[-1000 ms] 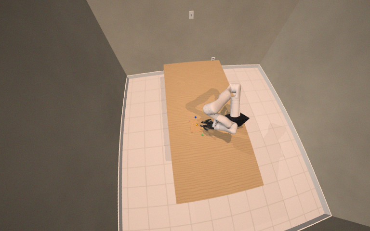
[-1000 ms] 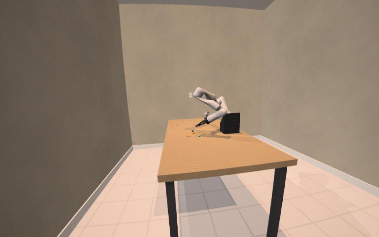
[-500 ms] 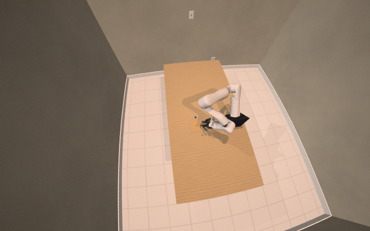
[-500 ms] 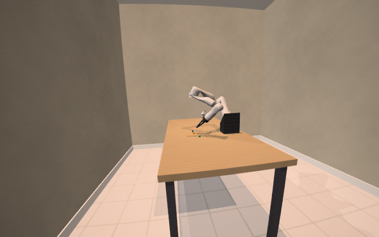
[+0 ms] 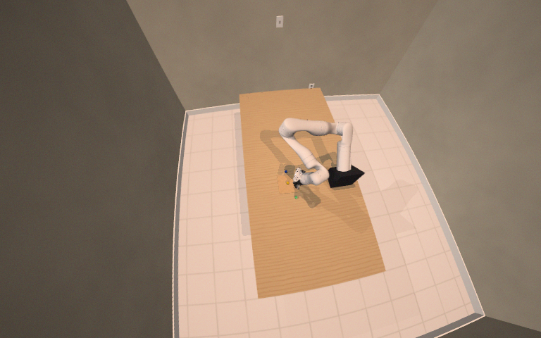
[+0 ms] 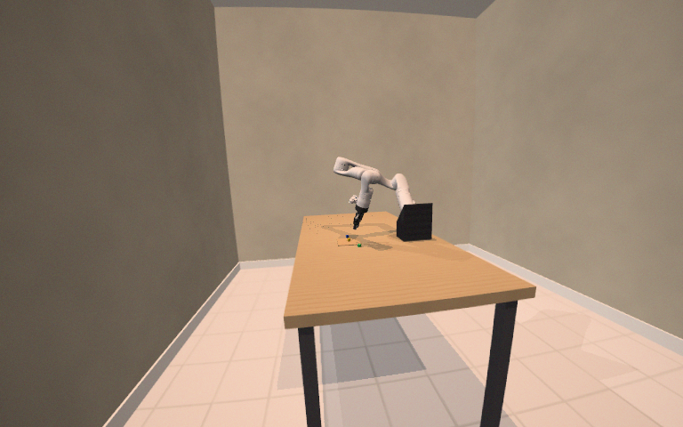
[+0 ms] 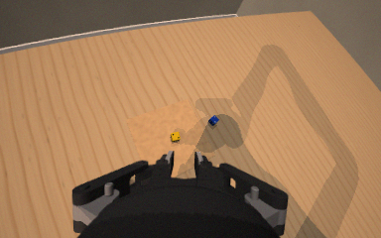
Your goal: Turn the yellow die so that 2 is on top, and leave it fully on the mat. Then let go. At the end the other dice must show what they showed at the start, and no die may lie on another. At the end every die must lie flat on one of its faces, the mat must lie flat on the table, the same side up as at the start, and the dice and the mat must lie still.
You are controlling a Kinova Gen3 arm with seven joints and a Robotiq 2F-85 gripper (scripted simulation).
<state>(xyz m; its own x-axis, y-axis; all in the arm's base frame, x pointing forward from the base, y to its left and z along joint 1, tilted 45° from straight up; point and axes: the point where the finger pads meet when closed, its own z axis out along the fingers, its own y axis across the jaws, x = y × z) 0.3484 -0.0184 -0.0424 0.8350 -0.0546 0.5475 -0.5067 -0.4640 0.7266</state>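
The small yellow die (image 7: 176,136) (image 5: 287,182) (image 6: 349,239) lies flat on the light tan mat (image 7: 150,126) (image 5: 282,189) (image 6: 341,243), near the mat's middle. Its top face is too small to read. My gripper (image 7: 184,158) (image 5: 294,180) (image 6: 355,226) hangs well above the table, over the mat's near edge, pointing down at a slant. Its fingers stand partly open with nothing between them. The die lies apart from them, ahead and below. A blue die (image 7: 213,120) (image 5: 285,171) (image 6: 347,236) lies on the table just off the mat's corner, in the arm's shadow.
A green die (image 5: 296,197) (image 6: 358,245) lies on the table beside the mat's other end, out of the wrist view. The arm's black base block (image 5: 344,175) (image 6: 414,221) stands to the right of the mat. The table's left edge is well away from the mat.
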